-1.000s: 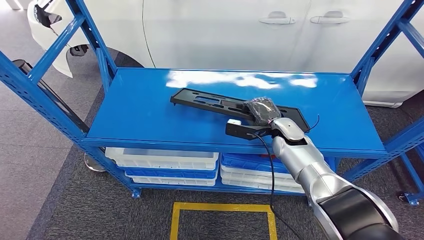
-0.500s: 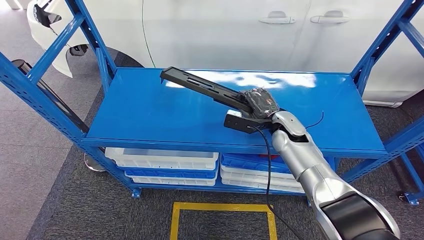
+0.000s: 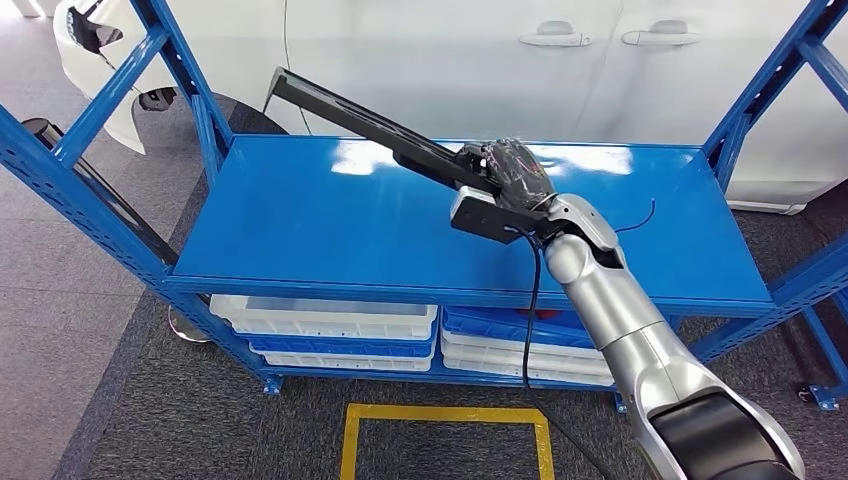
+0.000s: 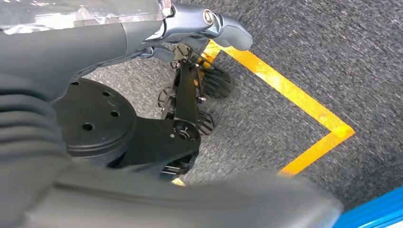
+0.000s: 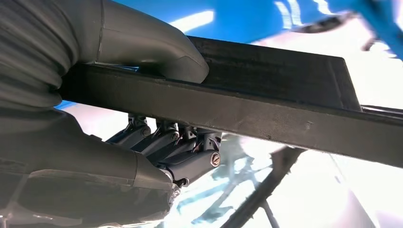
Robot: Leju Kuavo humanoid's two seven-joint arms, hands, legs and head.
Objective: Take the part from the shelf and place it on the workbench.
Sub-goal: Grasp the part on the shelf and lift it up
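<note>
Right hand (image 3: pixel 508 172) grips long stiff black plastic part (image 3: pixel 375 125) at one end, free end toward ten o'clock above blue metal shelf (image 3: pixel 300 230); likely light but levering.

**Camera setup, three views**

Head view: high up, looking forward and down at the blue shelf (image 3: pixel 300 230) from mid range. Right wrist view: super close, right behind the right robot hand (image 5: pixel 142 142), sharing the long black part (image 3: pixel 370 125) and blue shelf with the head view. Left wrist view: pointing down at grey carpet and yellow floor tape (image 4: pixel 290 95), tape also seen from the head.
</note>
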